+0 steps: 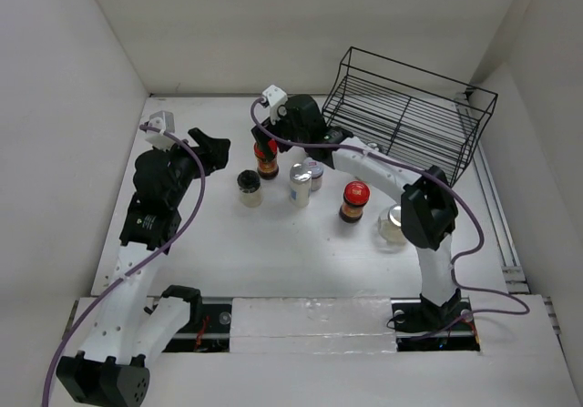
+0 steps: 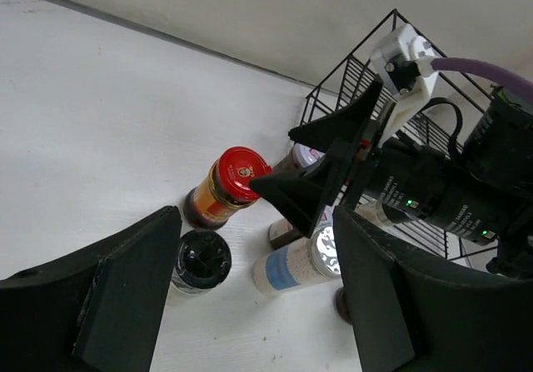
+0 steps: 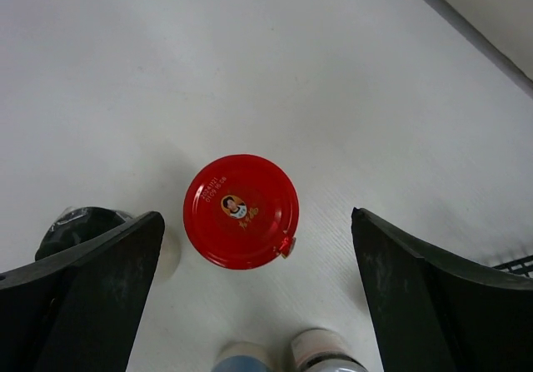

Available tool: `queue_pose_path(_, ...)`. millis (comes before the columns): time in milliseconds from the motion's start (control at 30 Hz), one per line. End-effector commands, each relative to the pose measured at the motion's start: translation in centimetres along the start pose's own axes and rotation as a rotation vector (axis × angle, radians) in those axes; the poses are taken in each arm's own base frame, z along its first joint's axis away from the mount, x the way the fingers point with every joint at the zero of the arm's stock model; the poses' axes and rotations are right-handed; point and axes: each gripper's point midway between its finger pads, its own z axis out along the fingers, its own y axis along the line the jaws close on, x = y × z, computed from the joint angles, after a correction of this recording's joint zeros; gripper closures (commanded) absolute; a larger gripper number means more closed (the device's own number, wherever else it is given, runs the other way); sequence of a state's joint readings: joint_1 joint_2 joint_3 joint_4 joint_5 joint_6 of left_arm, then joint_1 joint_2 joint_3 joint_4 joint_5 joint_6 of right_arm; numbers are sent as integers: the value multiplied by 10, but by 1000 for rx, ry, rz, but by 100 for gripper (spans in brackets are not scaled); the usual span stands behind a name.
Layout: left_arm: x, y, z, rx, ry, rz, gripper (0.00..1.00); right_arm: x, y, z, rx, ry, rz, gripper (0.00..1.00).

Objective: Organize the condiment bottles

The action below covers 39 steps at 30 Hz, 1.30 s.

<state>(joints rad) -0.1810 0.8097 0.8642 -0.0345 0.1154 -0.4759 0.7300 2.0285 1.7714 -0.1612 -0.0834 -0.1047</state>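
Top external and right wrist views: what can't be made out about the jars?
- Top external: far red-lidded jar sits mostly under the right arm; its label is partly hidden.
- Top external: pale jar by that arm's elbow is partly covered; contents unclear.
- Right wrist: black-lidded jar is half behind a finger of the right claw.
- Right wrist: two jars are cut off by the bottom edge; only parts show.

From where I stand, the right claw [image 3: 256,215] slants toward the white counter [image 3: 250,56]. Its two black fingers [image 3: 83,297] are spread wide to either side of a jar with a round red lid [image 3: 240,211], with a gap showing on both sides. A black-lidded jar [image 3: 77,225] peeks out behind the left finger. At the bottom edge a bluish cap [image 3: 244,357] and a pale cap [image 3: 323,351] sit side by side.
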Motion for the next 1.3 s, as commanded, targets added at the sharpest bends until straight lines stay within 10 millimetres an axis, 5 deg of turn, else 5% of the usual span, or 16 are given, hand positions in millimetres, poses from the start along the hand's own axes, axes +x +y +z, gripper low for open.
queue_pose_path(0, -15, -6, -1, 22, -46, 11, 30, -17, 15, 4, -54, -23, 1, 0)
queue_pose_path(367, -6, -9, 3, 47, -6, 10, 30, 18, 30, 26, -113, 66, 8, 0)
queue_pose_path(500, -8, -11, 4, 53, -15, 11, 30, 15, 24, 28, -72, 56, 27, 0)
queue_pose_path(633, -3, -10, 4, 58, -1, 10, 30, 19, 20, 36, -50, 50, 25, 18)
queue_pose_path(667, -3, -10, 4, 58, -1, 10, 30, 24, 20, 39, -50, 59, 26, 31)
queue_pose_path(733, -4, -8, 4, 48, -7, 10, 30, 21, 20, 39, -49, 46, 36, 40)
queue_pose_path(833, -5, -11, 4, 61, -10, 11, 30, -18, 19, 24, -43, -65, 39, 52)
queue_pose_path(1000, -5, -7, 4, 48, -6, 9, 30, -103, 10, -17, -23, -306, 30, 55)
queue_pose_path(1133, -9, -10, 2, 57, -21, 11, 30, -166, -18, -70, 6, -477, 25, 56)
queue_pose_path(1267, -7, -9, 2, 52, -13, 10, 30, -202, -56, -110, 72, -578, 17, 56)
